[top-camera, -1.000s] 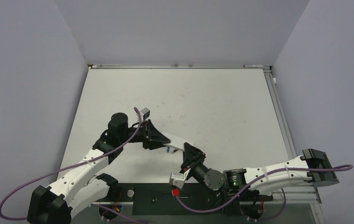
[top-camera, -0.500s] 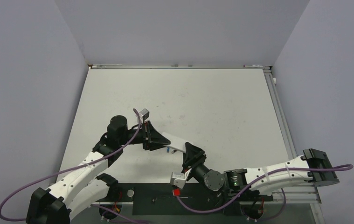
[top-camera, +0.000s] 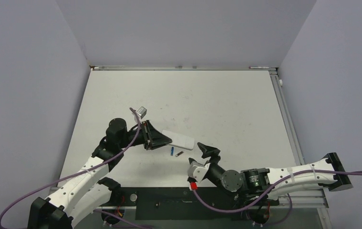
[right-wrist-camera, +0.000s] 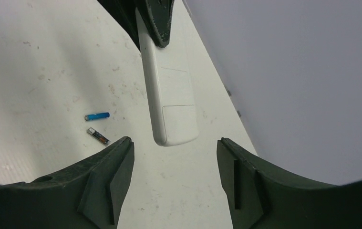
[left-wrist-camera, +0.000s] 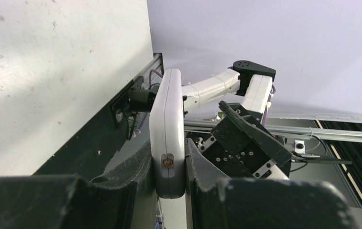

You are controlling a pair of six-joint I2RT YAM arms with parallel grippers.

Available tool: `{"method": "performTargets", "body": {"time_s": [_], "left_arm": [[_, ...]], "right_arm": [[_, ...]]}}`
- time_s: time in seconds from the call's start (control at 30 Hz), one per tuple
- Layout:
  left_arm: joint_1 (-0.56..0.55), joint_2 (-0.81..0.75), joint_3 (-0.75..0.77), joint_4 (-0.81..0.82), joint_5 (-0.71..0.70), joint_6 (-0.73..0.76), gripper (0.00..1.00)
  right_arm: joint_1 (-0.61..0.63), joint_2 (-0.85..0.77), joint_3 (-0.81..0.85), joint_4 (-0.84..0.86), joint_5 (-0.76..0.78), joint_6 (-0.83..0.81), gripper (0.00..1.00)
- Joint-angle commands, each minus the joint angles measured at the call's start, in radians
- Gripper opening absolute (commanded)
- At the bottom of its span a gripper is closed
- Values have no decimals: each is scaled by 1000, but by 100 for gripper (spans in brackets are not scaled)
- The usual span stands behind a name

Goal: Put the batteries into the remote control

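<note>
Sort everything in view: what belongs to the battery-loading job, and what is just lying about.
Job: remote control, gripped by the left tool; blue battery and dark battery, lying on the table; right tool, open.
Just there: purple cable, black base strip. No other loose item shows.

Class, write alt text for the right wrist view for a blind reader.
The left gripper holds the white remote by its far end. A blue battery and a dark battery lie on the table beside it; the right gripper is open.
</note>
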Motion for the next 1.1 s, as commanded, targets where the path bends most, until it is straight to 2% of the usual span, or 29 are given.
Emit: {"method": "performTargets", "body": {"time_s": [0.0,0.17,0.33,0.5,0.7,0.93,1.07], "left_arm": [[41,-24,28,-4,-29,113,0],[126,-36,5,-10,-5,168,0],[198,-30,-25,46,60,176,0],[204,-29,-46,84,77,179,0],[206,-56,-86,144,80,151,0],[208,-91,-133,248,91,94,0],[208,-104,-145,286,94,75,0]], "right_arm": [[-11,-60,72,-82,6,260,65],[-115,-21,187,-257,46,567,75],[-347,74,314,-409,-139,776,74],[-467,137,349,-403,-274,884,74],[-617,164,357,-379,-510,1049,72],[-766,124,276,-282,-785,1249,72],[-820,84,206,-196,-888,1341,72]]}}
